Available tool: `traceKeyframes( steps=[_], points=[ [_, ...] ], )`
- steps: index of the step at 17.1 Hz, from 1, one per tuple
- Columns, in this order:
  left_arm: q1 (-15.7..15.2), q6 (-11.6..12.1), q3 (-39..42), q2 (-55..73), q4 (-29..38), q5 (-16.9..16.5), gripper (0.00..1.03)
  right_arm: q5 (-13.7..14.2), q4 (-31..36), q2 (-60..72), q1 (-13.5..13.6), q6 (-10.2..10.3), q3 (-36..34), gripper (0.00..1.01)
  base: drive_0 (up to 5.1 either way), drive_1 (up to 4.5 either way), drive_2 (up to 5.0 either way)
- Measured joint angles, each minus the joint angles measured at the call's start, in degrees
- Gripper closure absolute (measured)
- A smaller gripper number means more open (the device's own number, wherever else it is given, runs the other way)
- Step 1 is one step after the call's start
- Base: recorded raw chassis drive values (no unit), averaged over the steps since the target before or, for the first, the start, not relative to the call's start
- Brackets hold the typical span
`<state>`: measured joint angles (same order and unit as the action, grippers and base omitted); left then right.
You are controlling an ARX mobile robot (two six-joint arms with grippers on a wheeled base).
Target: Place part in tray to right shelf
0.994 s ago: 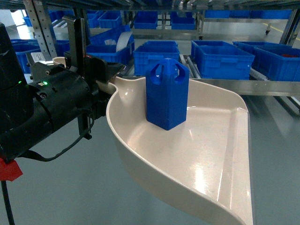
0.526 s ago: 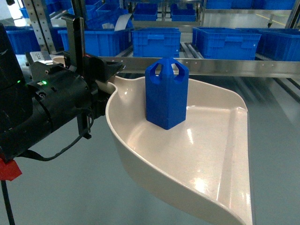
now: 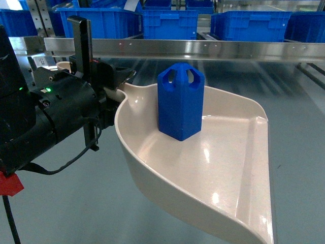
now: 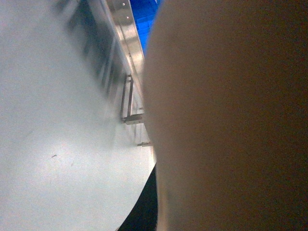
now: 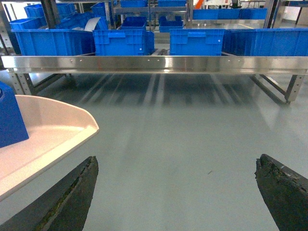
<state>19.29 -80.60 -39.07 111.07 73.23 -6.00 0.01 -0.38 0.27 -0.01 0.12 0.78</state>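
The blue part point(image 3: 180, 101) stands upright in the back of the cream tray point(image 3: 228, 173), which is held in the air. My left gripper point(image 3: 112, 94) is shut on the tray's handle at the left. In the left wrist view the tray's underside point(image 4: 226, 120) fills most of the picture and hides the jaws. The right shelf's steel front rail point(image 3: 203, 50) runs across the top, beyond the tray. My right gripper point(image 5: 175, 166) hangs open over bare floor, with the tray point(image 5: 48, 130) and the part point(image 5: 9, 118) to its left.
Large blue crates point(image 3: 170, 23) sit on the shelf behind the rail. The right wrist view shows the rail point(image 5: 159, 62), crates point(image 5: 120, 41) and a shelf leg point(image 5: 291, 89) at the right. Grey floor point(image 3: 61, 203) lies below the tray.
The shelf rail and crates have slid upward in the head view. The tray, the part and the left arm keep the same place in that view.
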Motion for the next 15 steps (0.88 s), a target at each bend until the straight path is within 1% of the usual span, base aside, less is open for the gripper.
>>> traceKeyframes(
  steps=[4,15],
  points=[
    [0.0,0.0,0.0,0.0,0.0,0.0,0.91,0.0,0.1,0.0,0.0,0.0,0.0,0.03,0.0,0.00,0.0],
    [0.0,0.0,0.1,0.0,0.2,-0.2,0.91,0.0,0.4,0.0,0.0,0.0,0.0,0.03,2.6,2.09,-5.1]
  ],
)
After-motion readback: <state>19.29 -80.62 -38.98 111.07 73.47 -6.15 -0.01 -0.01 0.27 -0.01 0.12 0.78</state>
